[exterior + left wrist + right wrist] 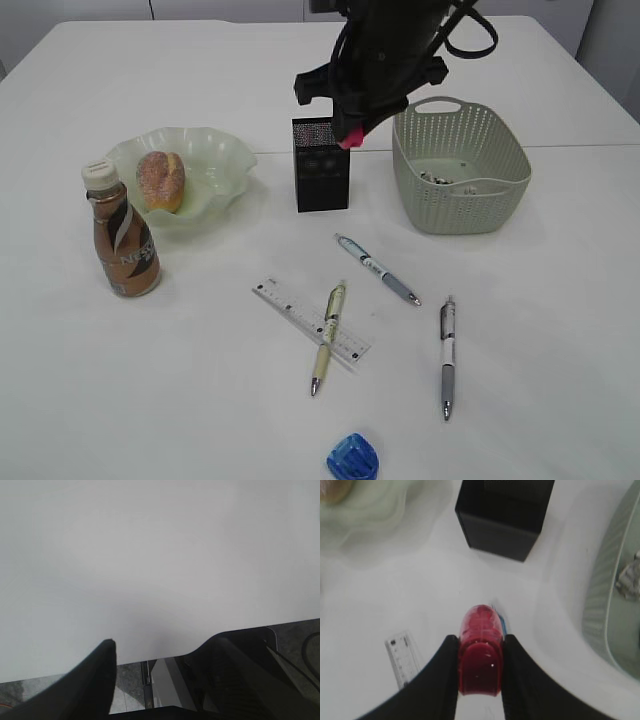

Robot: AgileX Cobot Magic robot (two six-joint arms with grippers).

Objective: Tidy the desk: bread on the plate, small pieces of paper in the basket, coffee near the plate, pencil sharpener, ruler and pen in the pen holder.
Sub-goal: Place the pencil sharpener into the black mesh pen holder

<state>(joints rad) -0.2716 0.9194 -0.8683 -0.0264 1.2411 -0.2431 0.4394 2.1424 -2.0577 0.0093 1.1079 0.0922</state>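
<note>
Currently: red sharpener held above the pen holder

Item held: a red pencil sharpener (480, 655), pinched between the two black fingers of the right gripper (480, 667). From the exterior camera it shows as a pink-red tip at the front right corner of the pen holder (321, 170), apparently just over the rim, though the arm hides most of it.

Pen holder: black mesh box, upright on the desk (180, 400), between the plate (215, 160) and the basket (455, 190).

Plate: wavy pale green dish, with the bread (160, 180) lying in it. The coffee (122, 235) stands upright just in front of the plate's left side.

Basket: small crumpled scraps on its floor.

Loose on the desk: ruler (310, 322) with a cream pen (328, 335) lying across it; a blue-and-white pen (377, 269); a grey pen (447, 355); a blue sharpener (352, 457) at the near edge.

Left gripper (160, 680): jaws spread, nothing between them, over bare white tabletop.
</note>
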